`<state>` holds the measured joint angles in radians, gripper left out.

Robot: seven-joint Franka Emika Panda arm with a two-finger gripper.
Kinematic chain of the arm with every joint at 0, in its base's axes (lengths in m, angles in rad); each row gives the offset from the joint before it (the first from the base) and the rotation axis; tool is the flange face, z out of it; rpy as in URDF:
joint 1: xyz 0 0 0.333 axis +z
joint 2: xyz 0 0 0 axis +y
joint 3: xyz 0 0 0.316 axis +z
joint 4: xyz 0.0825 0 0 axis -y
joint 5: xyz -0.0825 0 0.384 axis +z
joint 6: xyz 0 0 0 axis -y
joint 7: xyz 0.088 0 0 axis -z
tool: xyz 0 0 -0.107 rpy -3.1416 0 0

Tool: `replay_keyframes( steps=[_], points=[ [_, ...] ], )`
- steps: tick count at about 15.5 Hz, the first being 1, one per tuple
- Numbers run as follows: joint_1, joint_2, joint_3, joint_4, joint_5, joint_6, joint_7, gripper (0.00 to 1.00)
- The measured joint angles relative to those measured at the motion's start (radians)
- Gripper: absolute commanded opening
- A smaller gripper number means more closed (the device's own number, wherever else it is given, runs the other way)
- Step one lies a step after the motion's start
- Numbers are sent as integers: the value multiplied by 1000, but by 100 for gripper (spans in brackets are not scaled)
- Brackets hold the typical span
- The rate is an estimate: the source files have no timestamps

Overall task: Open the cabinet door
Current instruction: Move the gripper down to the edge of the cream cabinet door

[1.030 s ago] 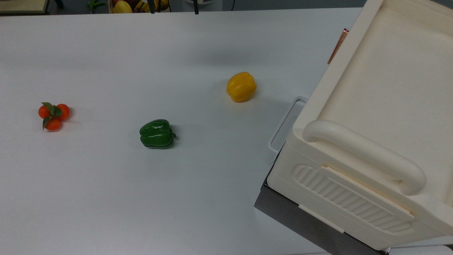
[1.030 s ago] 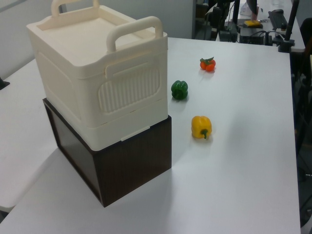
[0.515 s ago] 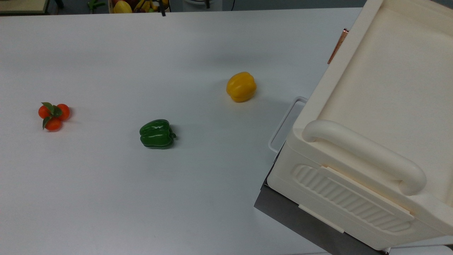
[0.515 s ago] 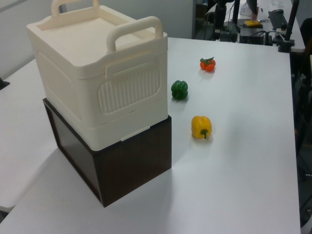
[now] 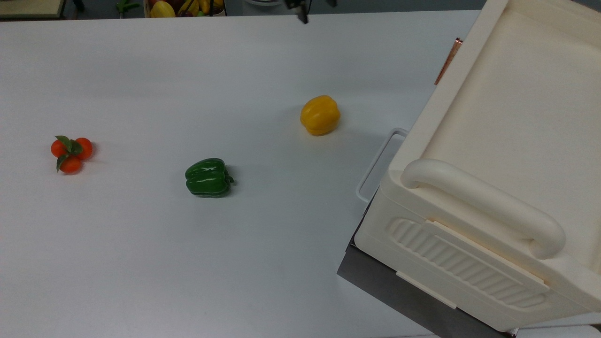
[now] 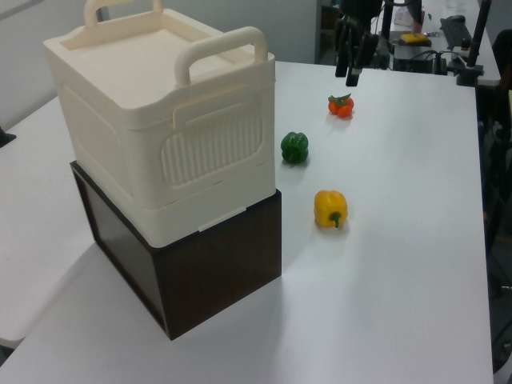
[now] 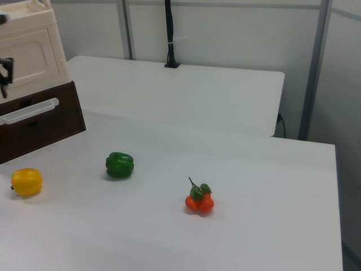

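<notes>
A cream storage box stands on the dark brown cabinet at the top view's right. The cabinet door, a flat dark brown panel, faces the table and looks shut. The door's white bar handle shows in the right view. My gripper [image 6: 346, 78] hangs above the far end of the table, well away from the cabinet. It is open and holds nothing. In the top view the gripper [image 5: 314, 5] pokes in at the upper edge. In the right view the gripper [image 7: 4, 76] sits at the left border.
A yellow pepper [image 5: 320, 115], a green pepper [image 5: 208, 177] and an orange fruit cluster [image 5: 71, 152] lie spread on the white table [image 5: 141, 263]. The brown cabinet [image 6: 216, 264] has a white door handle [image 5: 378, 164] facing the peppers.
The gripper has moved toward the top view's right along the upper edge. It has moved into the left view above the far end of the table. Nothing else moved.
</notes>
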<state>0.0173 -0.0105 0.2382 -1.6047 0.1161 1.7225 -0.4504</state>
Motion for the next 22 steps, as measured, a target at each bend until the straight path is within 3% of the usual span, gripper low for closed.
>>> replay_keyframes(
  steps=[5,9,15,22],
  points=[
    [2,22,112,2,20,168,-44,37],
    [1,53,151,2,28,274,-77,33],
    [14,99,173,3,48,423,-138,31],
    [29,121,183,4,65,489,-152,31]
  ],
)
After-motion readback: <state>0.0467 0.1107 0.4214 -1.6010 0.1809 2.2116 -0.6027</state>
